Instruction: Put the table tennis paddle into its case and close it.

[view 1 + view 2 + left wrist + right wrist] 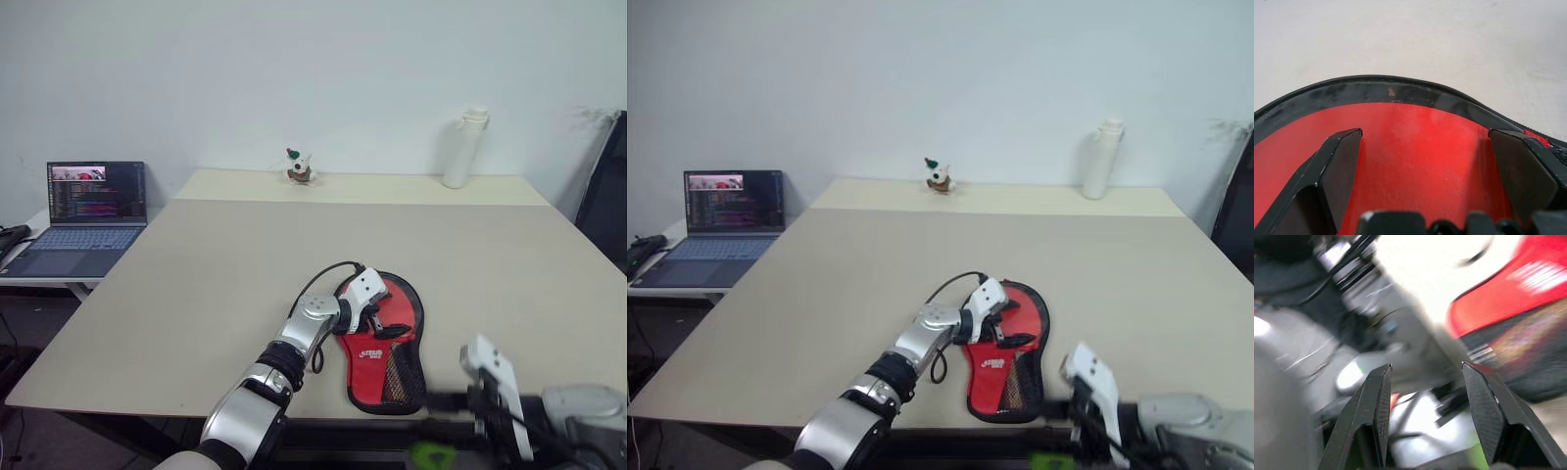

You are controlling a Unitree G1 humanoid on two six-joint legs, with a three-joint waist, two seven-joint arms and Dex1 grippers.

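Case soft, light, floppy; grab stiffer rim. Left gripper spread wide on red panel, right gripper parted, empty.

Small white logo on the case, too small to read.

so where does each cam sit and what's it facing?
Left eye: on the head, looking forward and down at the table; left gripper over the case.
Right eye: same head and scene; right gripper at the near table edge.
Left wrist: along its open black fingers onto the case's red panel.
Right wrist: along its parted fingers.
Shared: all four show the case.
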